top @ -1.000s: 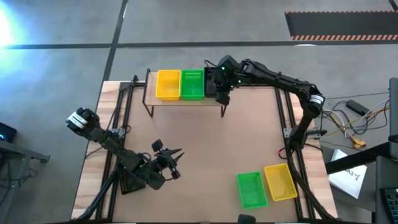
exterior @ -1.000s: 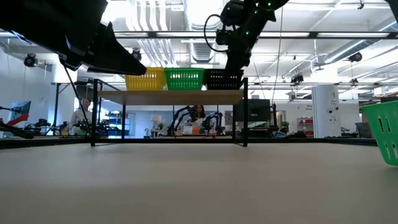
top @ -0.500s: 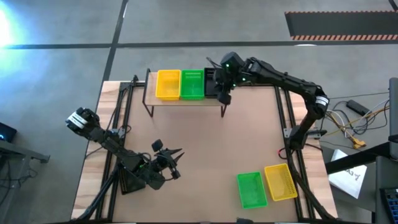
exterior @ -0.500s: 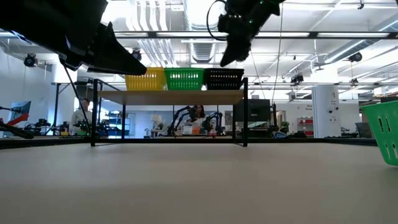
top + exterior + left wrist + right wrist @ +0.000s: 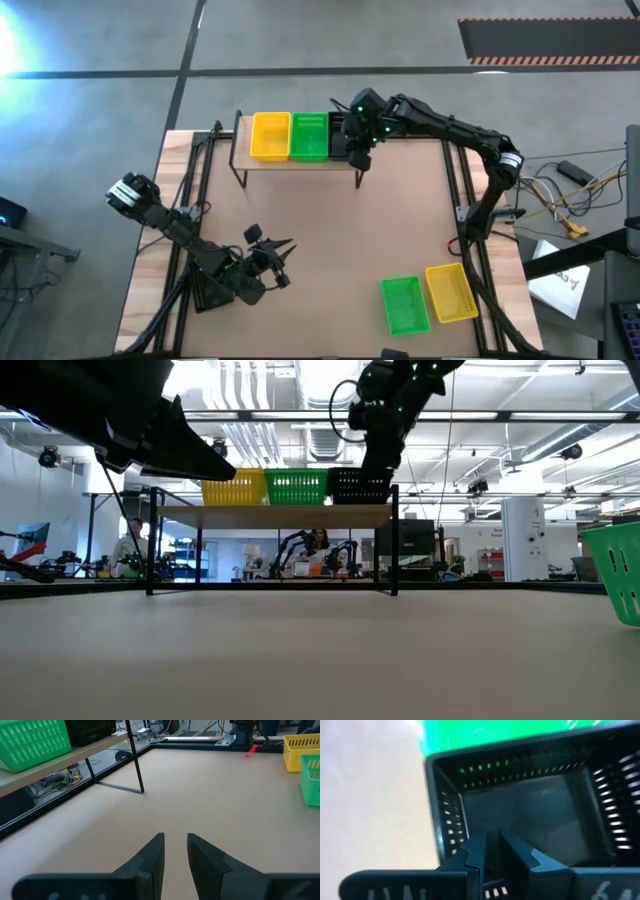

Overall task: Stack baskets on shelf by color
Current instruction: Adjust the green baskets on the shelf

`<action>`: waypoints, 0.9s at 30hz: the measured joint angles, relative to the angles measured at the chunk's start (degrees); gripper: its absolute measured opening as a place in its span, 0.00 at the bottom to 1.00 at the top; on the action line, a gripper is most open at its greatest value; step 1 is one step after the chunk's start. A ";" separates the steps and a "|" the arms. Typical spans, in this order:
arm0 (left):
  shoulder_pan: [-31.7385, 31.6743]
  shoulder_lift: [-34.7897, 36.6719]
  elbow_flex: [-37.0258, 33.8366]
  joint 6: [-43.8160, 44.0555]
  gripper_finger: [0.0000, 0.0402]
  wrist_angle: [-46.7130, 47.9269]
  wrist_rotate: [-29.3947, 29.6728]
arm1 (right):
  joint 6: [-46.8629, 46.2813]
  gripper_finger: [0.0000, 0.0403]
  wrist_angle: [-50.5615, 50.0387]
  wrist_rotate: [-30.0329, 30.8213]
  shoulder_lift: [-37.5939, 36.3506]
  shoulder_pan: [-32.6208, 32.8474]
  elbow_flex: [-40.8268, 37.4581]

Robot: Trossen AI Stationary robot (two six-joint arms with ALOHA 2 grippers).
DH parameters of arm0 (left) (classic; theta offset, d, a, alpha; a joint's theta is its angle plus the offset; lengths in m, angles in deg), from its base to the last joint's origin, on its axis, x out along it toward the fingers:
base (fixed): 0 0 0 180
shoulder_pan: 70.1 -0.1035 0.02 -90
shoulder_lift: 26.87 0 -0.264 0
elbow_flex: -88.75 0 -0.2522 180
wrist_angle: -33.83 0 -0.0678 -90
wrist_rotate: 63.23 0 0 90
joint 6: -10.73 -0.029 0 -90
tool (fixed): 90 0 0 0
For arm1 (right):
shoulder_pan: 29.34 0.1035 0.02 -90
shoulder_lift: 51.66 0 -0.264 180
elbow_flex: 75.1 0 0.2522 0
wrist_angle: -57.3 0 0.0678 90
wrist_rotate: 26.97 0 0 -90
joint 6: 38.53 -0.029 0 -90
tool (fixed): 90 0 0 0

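- The left tool waits low over the near-left part of the desk, well apart from every basket; in its wrist view its fingers stand slightly parted, grasping nothing — only bare desk lies ahead of them.
- The shelf stands at the far edge of the desk, and three baskets sit on it in a row, side by side.
- The yellow basket is leftmost on the shelf.
- The green basket is in the middle, touching or just beside the yellow one.
- The black basket is at the shelf's right end, just beside the green one.
- The right tool hangs over the black basket's right rim; in its wrist view the fingers are nearly together, astride the basket's wall — whether they pinch it, I cannot tell.
- A second green basket lies on the desk at the near right.
- A second yellow basket lies just beside it, further right.
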State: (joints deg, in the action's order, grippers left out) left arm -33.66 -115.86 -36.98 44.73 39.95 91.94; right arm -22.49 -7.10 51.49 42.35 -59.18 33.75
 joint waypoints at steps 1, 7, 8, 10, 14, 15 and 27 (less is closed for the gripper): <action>0.00 0.00 0.00 0.00 0.17 0.00 0.01 | -0.02 0.11 0.18 0.53 -0.49 0.02 0.00; -0.02 0.00 0.00 0.02 0.17 0.00 0.02 | -0.51 0.11 4.37 4.10 -2.44 0.83 0.00; -0.06 0.00 0.00 0.02 0.17 0.00 0.01 | -0.48 0.11 6.04 4.05 -2.68 1.30 0.00; -0.09 0.00 0.02 0.02 0.17 0.00 0.02 | -1.00 0.11 10.28 3.57 -2.88 2.33 0.02; -0.11 0.00 0.02 -0.09 0.17 0.00 0.02 | -2.46 0.11 19.35 3.17 -1.10 4.11 0.02; -0.12 0.00 0.02 -0.09 0.17 0.02 0.02 | -2.93 0.11 21.20 2.57 -0.16 4.31 0.02; -0.24 0.00 0.02 -0.37 0.17 0.09 0.04 | -4.69 0.11 24.06 0.93 15.94 4.67 11.15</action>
State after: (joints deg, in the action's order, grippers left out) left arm -33.90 -115.86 -36.96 44.36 40.04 91.98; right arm -27.19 16.96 52.42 58.30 -54.51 44.90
